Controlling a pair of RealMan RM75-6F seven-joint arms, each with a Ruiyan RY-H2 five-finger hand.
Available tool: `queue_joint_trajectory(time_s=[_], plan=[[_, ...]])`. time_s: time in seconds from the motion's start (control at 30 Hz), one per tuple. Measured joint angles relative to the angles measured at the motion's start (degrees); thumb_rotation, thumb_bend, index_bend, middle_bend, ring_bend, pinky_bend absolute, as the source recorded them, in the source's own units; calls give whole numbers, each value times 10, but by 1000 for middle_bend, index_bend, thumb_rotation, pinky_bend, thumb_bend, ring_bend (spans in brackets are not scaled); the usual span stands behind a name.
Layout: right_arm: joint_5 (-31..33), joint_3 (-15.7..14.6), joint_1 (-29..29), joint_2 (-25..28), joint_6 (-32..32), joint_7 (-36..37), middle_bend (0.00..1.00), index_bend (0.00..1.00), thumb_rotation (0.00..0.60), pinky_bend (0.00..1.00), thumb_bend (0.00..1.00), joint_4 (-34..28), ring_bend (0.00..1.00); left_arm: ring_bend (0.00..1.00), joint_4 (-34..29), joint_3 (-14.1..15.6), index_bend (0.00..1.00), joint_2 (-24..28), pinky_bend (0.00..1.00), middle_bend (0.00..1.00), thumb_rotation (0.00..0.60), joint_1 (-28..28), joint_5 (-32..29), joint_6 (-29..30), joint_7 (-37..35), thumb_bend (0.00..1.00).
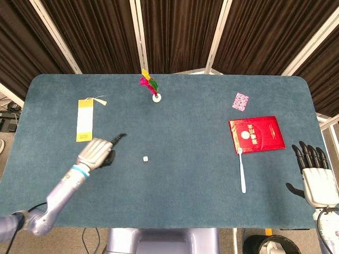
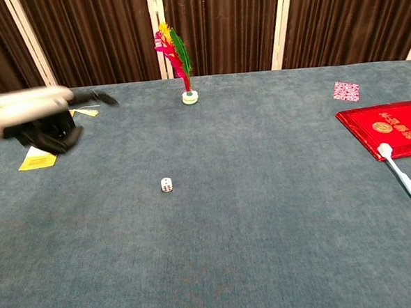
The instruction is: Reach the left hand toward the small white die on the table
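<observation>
The small white die (image 1: pixel 145 159) (image 2: pixel 166 185) lies alone on the blue-green table, near its middle. My left hand (image 1: pixel 96 152) (image 2: pixel 41 121) hovers to the left of the die, well apart from it and raised above the cloth. One finger points out; the others are curled in and hold nothing. My right hand (image 1: pixel 313 173) hovers over the table's right edge with its fingers spread and nothing in it; the chest view does not show it.
A yellow bookmark (image 1: pixel 85 120) lies left of the left hand. A feathered shuttlecock (image 1: pixel 152 88) stands at the back. At the right are a red booklet (image 1: pixel 256 134), a white toothbrush (image 1: pixel 242 171) and a small pink card (image 1: pixel 240 101).
</observation>
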Motion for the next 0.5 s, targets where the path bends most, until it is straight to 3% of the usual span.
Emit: queue_joint_trajectory(time_s=[0.03, 0.1, 0.27, 0.5], plan=[[-1, 0, 0, 1, 1, 1, 0, 0, 600, 0, 0, -1, 0, 190, -2, -1, 4, 6, 128, 181, 600, 8, 6, 17, -3, 106], [-6, -1, -1, 2, 5, 3, 0, 0, 600, 0, 0, -3, 0, 11, -4, -2, 0, 16, 0, 9, 600, 29, 19, 62, -9, 1], [-14, -2, -3, 5, 11, 11, 0, 0, 600, 0, 0, -6, 0, 0, -8, 6, 0, 41, 0, 0, 600, 107, 39, 185, -9, 0], [-20, 2, -1, 6, 17, 22, 0, 0, 600, 0, 0, 0, 0, 0, -48, 47, 0, 92, 0, 0, 600, 221, 53, 292, -14, 0]])
